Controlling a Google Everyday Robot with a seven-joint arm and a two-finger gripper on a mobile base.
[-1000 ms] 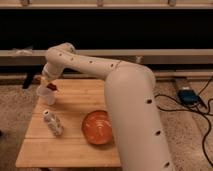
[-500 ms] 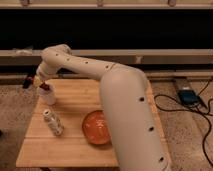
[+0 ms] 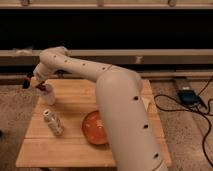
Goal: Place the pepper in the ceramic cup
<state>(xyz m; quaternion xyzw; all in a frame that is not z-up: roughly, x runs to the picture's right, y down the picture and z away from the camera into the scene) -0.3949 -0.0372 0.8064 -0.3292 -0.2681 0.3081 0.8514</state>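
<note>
1 gripper hovers at the left of the frame, right over the ceramic cup on the worktop. Whether its jaws are spread I cannot tell. A dark red bit at the cup's rim is probably the pepper: light, smooth, slightly soft, best pinched mid-body.

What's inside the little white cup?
Something dark red, likely the pepper, shows at the rim of the ceramic cup. The gripper sits right over it, on the table's far left side, covering the opening, so the inside stays hidden.
</note>
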